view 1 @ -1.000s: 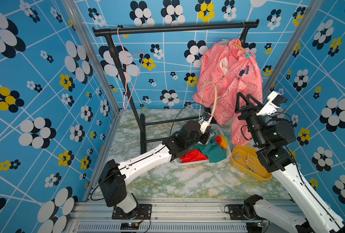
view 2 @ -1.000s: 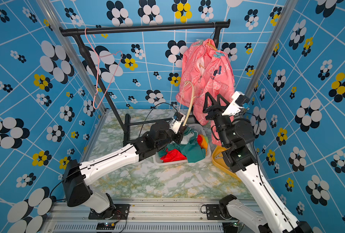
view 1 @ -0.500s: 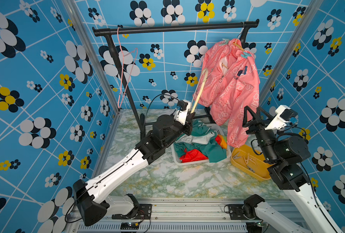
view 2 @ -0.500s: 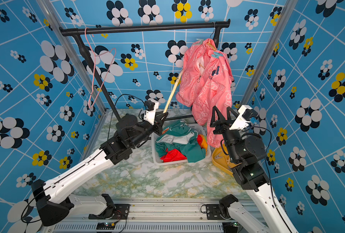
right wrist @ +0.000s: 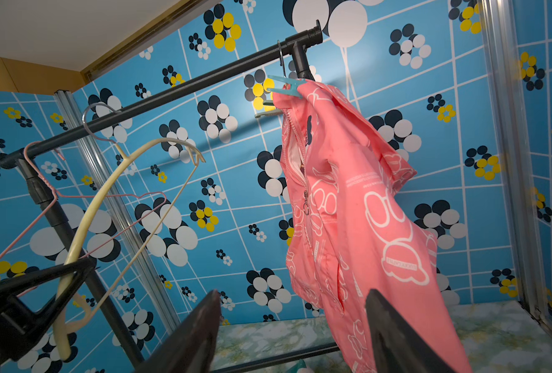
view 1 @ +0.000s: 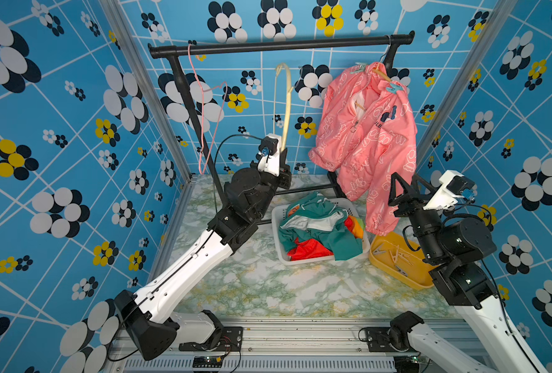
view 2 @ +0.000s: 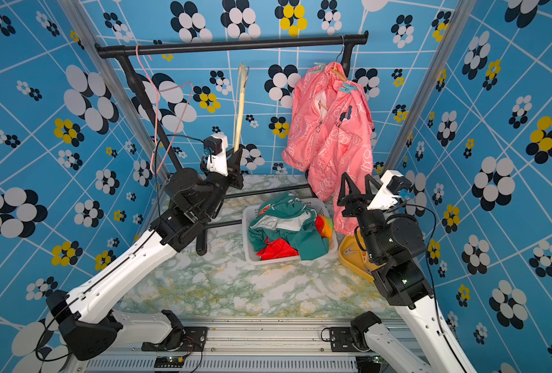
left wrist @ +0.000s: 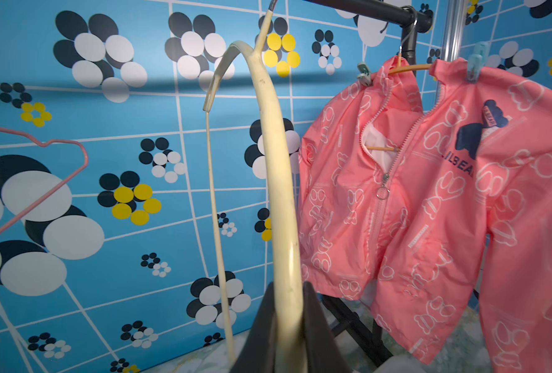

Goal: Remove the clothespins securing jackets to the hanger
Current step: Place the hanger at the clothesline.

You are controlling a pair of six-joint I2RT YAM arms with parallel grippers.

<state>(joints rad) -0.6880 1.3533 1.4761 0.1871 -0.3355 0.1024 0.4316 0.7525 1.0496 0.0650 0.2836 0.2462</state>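
A black rack (view 1: 284, 45) stands at the back of the marbled table (view 1: 261, 290). A pink jacket (view 1: 365, 139), zip partly open, hangs at the rail's right end on a tan hanger (left wrist: 408, 67). In front of the rack, a white basket (view 1: 276, 235) holds a green jacket (view 1: 320, 222) crumpled over a red jacket (view 1: 307, 252). Just right of the basket sits a yellow tray (view 1: 397, 276).

The left gripper (left wrist: 290, 290) is clamped narrow on one arm of a bare cream hanger (view 1: 288, 97). It holds the hanger upright at mid-rail, left of the pink jacket and apart from it. The hook seems to sit just under the rail, though the views do not settle whether it touches.

The right gripper (view 1: 408, 184) is empty, jaws spread wide, pointing up near the pink jacket's hanging sleeve. A thin wire hanger (left wrist: 86, 158), pink and bare, hangs at the rail's left end.

Two teal clothespins (left wrist: 363, 75) pin the pink jacket to the tan hanger, one on each shoulder by the collar. Loose clothespins (view 1: 397, 256), tan and whitish, lie in the tray.
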